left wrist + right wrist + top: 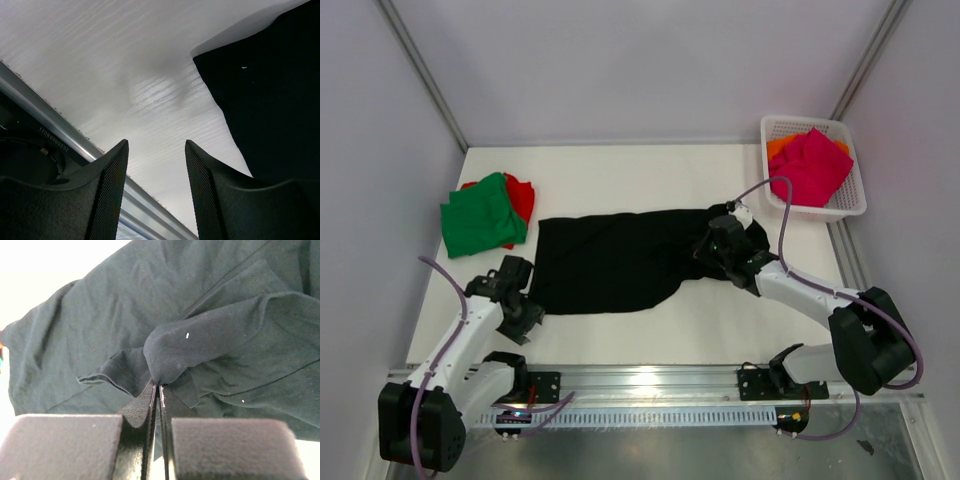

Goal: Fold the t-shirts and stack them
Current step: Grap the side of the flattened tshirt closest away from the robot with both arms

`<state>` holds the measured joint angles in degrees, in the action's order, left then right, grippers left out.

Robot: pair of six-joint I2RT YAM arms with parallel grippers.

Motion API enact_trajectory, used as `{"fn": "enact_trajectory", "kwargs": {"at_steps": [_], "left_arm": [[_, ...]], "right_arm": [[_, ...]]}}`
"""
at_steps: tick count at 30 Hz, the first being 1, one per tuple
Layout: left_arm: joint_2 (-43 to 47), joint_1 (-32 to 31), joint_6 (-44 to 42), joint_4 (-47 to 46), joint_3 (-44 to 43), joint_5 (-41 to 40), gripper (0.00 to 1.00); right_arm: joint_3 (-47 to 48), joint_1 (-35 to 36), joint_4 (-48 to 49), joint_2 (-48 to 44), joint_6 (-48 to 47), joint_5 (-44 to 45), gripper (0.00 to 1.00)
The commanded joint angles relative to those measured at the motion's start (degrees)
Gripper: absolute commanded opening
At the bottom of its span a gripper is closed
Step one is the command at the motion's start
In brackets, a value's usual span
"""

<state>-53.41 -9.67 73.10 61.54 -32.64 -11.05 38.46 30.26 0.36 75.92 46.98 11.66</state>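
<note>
The green shirt (480,215) and red shirt (523,197) seem stacked already. The black shirt (610,262) is mid-fold, with the right gripper (159,390) pinching it and the left gripper (156,145) parted and empty. The pink shirt (812,165) and orange shirt (780,147) wait in the basket (840,208).

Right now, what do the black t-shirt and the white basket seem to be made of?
The black t-shirt: soft matte cloth, probably a cotton knit; it creases, drapes and shows a stitched hem in the right wrist view. The white basket: looks like rigid moulded plastic, its lattice walls holding their shape.
</note>
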Motion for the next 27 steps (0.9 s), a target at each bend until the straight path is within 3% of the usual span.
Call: {"fn": "enact_trajectory", "kwargs": {"at_steps": [1,15,27], "left_arm": [[-1.43,-0.52,0.99,1.74,-1.63,0.94,0.51],[-6.89,-1.58,1.96,-0.80,-1.46,-1.43,0.55],[8.93,-1.84,6.43,-5.46,2.41,-11.97,0.58]], "right_arm": [[2.50,0.15,1.92,1.16,-1.01,2.23,0.06],[2.68,-0.55,2.63,2.04,-1.37,0.91,0.05],[0.22,-1.08,4.21,1.34,-0.75,0.29,0.06]]}}
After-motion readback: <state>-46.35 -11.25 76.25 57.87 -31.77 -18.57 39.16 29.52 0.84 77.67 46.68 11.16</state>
